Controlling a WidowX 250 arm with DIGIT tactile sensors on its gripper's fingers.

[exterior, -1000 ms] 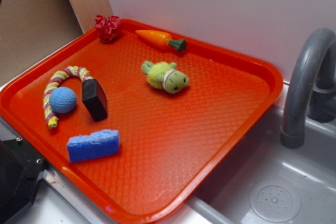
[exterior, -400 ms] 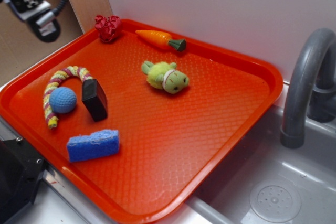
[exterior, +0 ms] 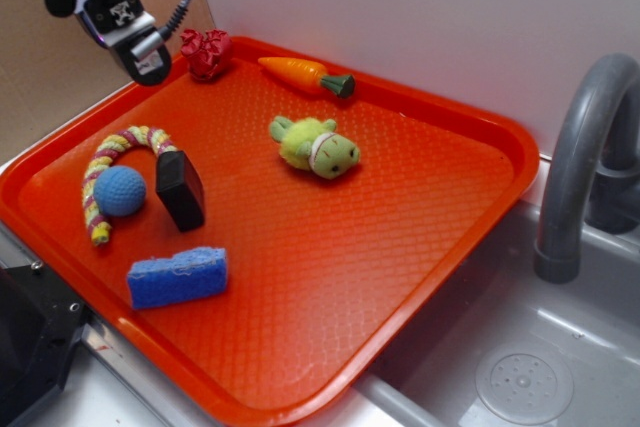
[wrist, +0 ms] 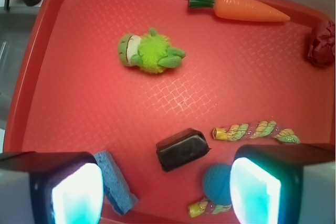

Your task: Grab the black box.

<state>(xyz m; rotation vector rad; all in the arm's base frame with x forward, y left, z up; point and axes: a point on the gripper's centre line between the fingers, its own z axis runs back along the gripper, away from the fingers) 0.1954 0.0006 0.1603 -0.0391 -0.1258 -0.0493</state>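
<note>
The black box [exterior: 180,189] stands on edge on the orange tray [exterior: 420,177], at its left side, between a blue knitted ball [exterior: 120,191] and the tray's middle. In the wrist view the black box [wrist: 182,149] lies below and between my two fingers. My gripper [wrist: 165,195] is open and holds nothing. In the exterior view the arm's end [exterior: 110,7] hangs high above the tray's back left corner, well apart from the box; its fingertips cannot be made out there.
A blue sponge [exterior: 178,276] lies near the tray's front edge. A striped rope toy [exterior: 115,162] curls round the ball. A green plush [exterior: 316,146], a carrot [exterior: 305,74] and a red fabric ball [exterior: 205,52] lie further back. Grey sink and faucet [exterior: 585,167] at right.
The arm has come into the exterior view from the upper left and moved right and down toward the tray's back left corner. The objects on the tray have not moved.
</note>
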